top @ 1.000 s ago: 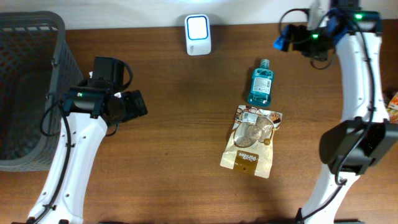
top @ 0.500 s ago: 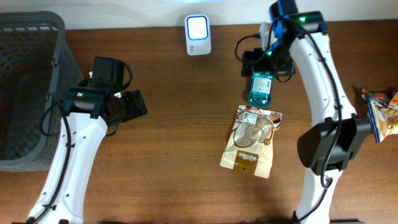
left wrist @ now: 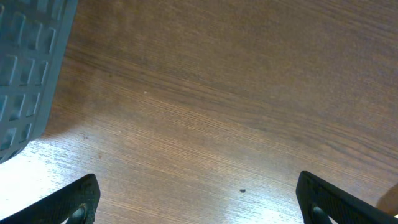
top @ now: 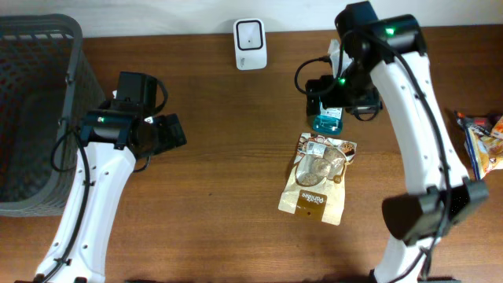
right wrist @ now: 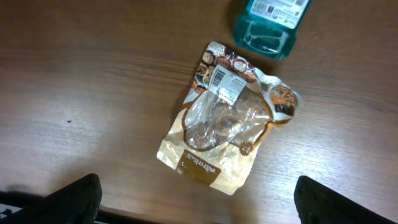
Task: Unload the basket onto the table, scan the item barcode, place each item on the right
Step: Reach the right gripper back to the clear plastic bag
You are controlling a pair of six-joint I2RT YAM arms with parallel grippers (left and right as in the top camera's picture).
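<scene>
A gold and clear snack pouch point(top: 318, 177) lies flat at mid-table; the right wrist view shows a white barcode label on the pouch point(right wrist: 224, 127) near its top end. Just behind it lies a teal bottle point(top: 328, 119), seen at the top edge as the bottle point(right wrist: 270, 22) in the right wrist view. A white scanner point(top: 250, 43) stands at the back edge. My right gripper point(top: 326, 93) hovers open above the bottle, holding nothing; its fingertips point(right wrist: 74, 199) frame the pouch from high up. My left gripper point(top: 169, 132) is open over bare wood at the left.
A grey mesh basket point(top: 31, 110) fills the far left, its corner showing as the basket point(left wrist: 25, 74) in the left wrist view. Colourful snack packets point(top: 483, 145) lie at the right edge. The table point(top: 220, 196) is dark brown wood.
My right arm has swung from the back right corner to above the teal bottle. The scanner's face has dimmed. The left arm has not moved.
</scene>
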